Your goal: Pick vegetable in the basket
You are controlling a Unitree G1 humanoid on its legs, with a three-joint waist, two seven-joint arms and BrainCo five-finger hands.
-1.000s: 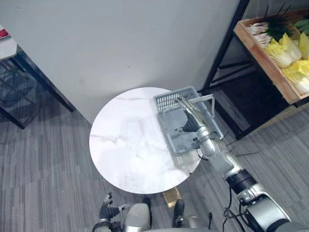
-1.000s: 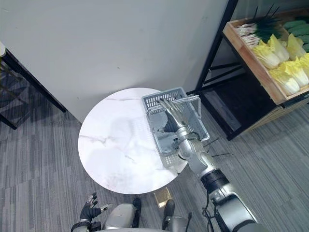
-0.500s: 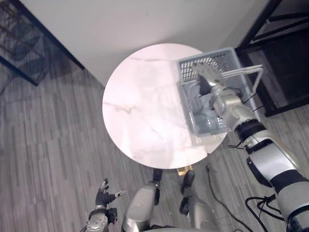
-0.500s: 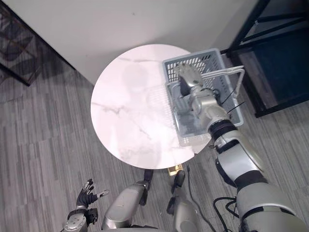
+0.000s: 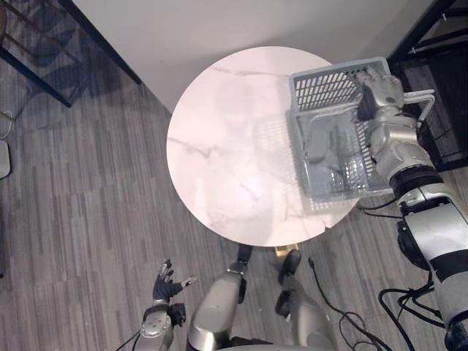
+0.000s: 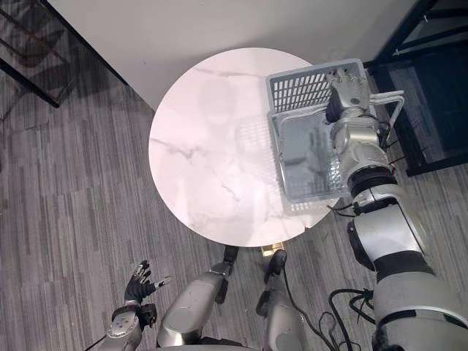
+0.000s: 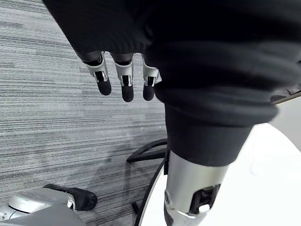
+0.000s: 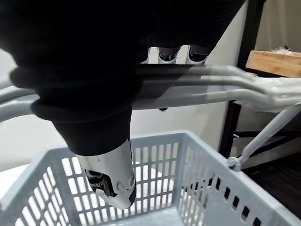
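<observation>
A grey plastic basket [image 5: 316,89] with metal handles stands on the right side of a round white marble table [image 5: 227,146]. I see nothing lying in it. My right hand [image 5: 380,89] is at the basket's far right corner. In the right wrist view the raised handle [image 8: 221,92] runs across the palm, and the fingers [image 8: 197,52] curl over it. The thumb [image 8: 113,186] hangs in front of the basket's slotted wall [image 8: 160,165]. My left hand [image 5: 165,284] hangs low beside the table's near left, over the floor, fingers [image 7: 123,82] straight.
A dark metal shelf frame [image 5: 439,29] stands just right of the table, close to the basket. Black legs of another table [image 5: 44,69] show at the far left. A pale wall [image 5: 256,22] runs behind the table. Grey plank floor [image 5: 88,205] surrounds it.
The camera has tipped down, so the whole picture shifted. My right hand has come up out of the basket to its handle, and the fingers have curled. The left hand stays open.
</observation>
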